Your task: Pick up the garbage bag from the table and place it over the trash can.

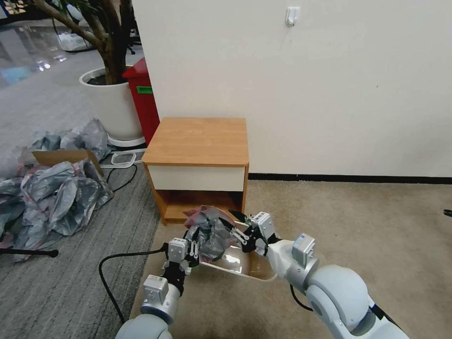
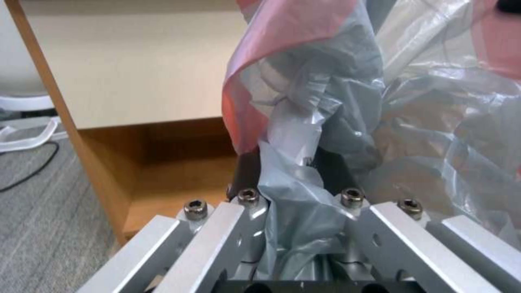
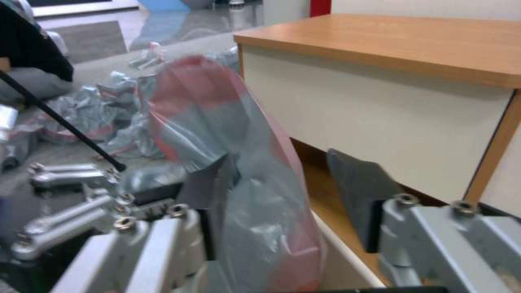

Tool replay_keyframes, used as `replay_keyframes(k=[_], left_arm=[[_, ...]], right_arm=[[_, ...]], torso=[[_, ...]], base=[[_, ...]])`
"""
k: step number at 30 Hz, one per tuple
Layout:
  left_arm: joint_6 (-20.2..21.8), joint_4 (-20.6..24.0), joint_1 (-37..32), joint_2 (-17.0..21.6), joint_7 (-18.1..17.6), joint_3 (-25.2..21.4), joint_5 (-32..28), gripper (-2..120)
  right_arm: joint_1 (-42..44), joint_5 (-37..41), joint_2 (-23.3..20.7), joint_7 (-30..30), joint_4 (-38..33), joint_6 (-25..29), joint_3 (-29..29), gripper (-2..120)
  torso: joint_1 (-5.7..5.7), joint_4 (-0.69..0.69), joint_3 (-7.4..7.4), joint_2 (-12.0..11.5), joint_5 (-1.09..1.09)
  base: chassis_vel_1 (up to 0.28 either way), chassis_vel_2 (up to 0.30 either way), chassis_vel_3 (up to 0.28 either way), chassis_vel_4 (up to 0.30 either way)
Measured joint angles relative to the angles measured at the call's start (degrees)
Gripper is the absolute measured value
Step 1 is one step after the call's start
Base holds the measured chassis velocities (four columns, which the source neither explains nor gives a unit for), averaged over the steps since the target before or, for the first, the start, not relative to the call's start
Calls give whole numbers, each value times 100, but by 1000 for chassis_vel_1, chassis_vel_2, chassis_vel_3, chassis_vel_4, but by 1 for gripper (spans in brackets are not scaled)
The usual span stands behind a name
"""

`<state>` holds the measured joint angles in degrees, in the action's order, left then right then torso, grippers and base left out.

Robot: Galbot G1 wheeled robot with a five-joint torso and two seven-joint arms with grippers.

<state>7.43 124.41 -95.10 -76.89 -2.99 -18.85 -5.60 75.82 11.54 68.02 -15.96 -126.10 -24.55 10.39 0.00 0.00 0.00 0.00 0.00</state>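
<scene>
Silver-grey plastic with a pink rim, the garbage bag is off the table and hangs bunched between my two hands, just above the trash can, which sits on the carpet in front of the table's open lower shelf. So the pick-up looks done to me; what is left is the harder half, spreading the mouth of the bag and settling its rim over the can's rolled edge. At present the bag is a crumpled wad, not an open sack (I can't make out where its opening really lies), and none of it seems to be hooked over the rim.

My left hand is clamped on the bag: in the left wrist view a twist of grey film runs straight down between my closed fingers and is pinched there, with the pink edge folded above it.

My right hand is at the far side of the wad, fingers spread wide. In the right wrist view the bag lies against one dark pad while the other pad stands well clear of it, so I judge this hand is touching the film but not gripping it.
</scene>
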Motion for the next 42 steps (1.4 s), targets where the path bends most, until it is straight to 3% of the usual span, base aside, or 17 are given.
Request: replay_keyframes(k=[4,15,27,37,42], left_arm=[[-11,19,-4,2,26,-7,1,10],[-25,44,3,-4,84,30,29,10],[-28,41,-25,-45,95,80,157,10],[-33,49,-97,-73,96,48,169,10],[-46,89,-122,-79,102,41,162,10]], right_arm=[[-16,-42,2,9,42,2,-5,44],[-113,-141,62,30,158,48,-96,1],[-148,51,159,519,17,137,-149,0],[-359,680,-38,1219,-305,-238,120,0],[-381,762,-159,935,-319,-292,268,0]], torso=[[0,0,0,0,0],[0,0,0,0,0],[0,0,0,0,0],[0,0,0,0,0],[0,0,0,0,1]], base=[[0,0,0,0],[0,0,0,0],[0,0,0,0],[0,0,0,0],[0,0,0,0]])
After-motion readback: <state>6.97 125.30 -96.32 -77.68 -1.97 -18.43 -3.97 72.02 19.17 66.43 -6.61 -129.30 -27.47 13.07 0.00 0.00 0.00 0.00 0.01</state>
